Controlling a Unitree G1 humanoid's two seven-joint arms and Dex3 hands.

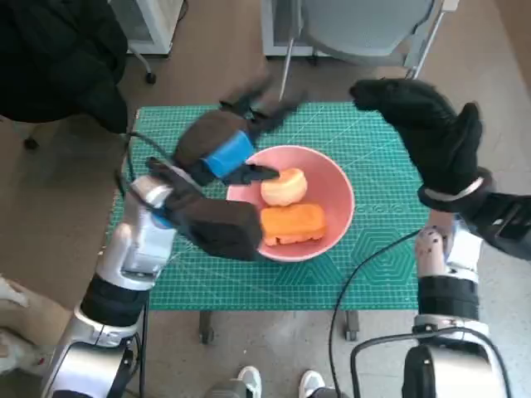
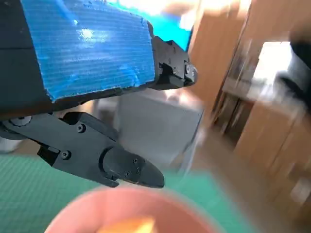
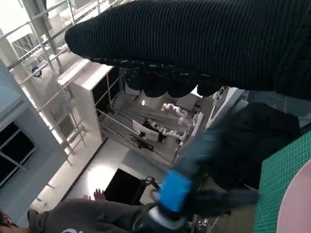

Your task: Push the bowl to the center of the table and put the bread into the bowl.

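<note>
Blue-taped and black, the left hand (image 1: 222, 153) is hovering spread and empty over the far-left rim of the smooth pink bowl (image 1: 336, 217) near mid-mat, where the rounded bread (image 1: 284, 186) and an orange slab-shaped piece (image 1: 292, 223) are lying, so lifting clear without nudging the rim seems wise, while the knit-gloved right hand (image 1: 427, 133) is hanging loosely curled, empty

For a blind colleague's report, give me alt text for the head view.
A pink bowl on a green mat holds two pieces of bread. The blue-taped left hand hovers at its rim, and the gloved right hand is raised beside it.
</note>
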